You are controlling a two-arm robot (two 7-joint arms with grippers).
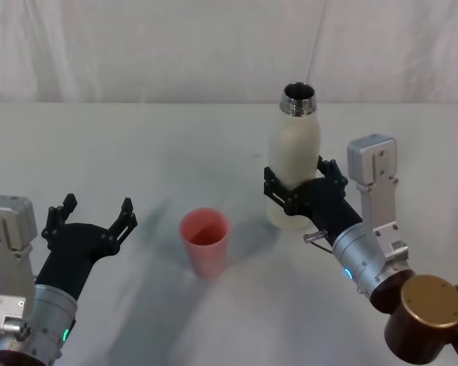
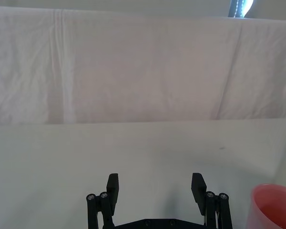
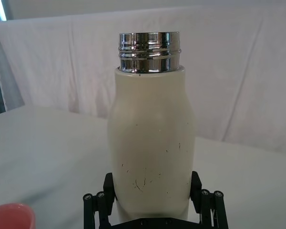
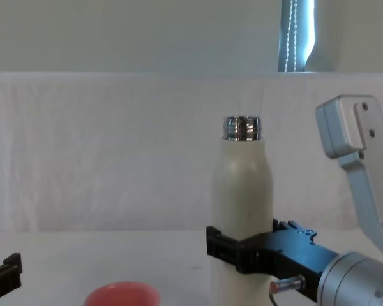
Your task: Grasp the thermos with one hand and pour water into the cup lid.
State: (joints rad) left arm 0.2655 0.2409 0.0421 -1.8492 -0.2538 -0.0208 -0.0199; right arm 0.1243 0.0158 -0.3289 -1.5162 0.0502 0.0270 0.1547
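On the right half of the desk (image 1: 99, 145), the thermos (image 1: 294, 164) stands upright, its open chrome neck pointing straight up and its long axis vertical. The right gripper (image 1: 301, 191) wraps the lower part of the body from the near-right side, one finger on each flank, so it is gripping the thermos; the right wrist view shows both fingers pressed against the cream wall. The base looks as if it rests on the desk, though I cannot tell for certain.

The cup lid (image 1: 205, 240) sits mouth up to the left of the thermos and a little nearer, apart from it, with bare desk between them. That is the relation the pour depends on: the lid lies to the left of the held bottle, so the neck would have to tip leftward and toward the near side to bring its mouth over the pink rim.

The left gripper (image 1: 91, 221) hovers near the left of the cup lid, fingers spread wide and holding nothing. It is the closer one to the lid.
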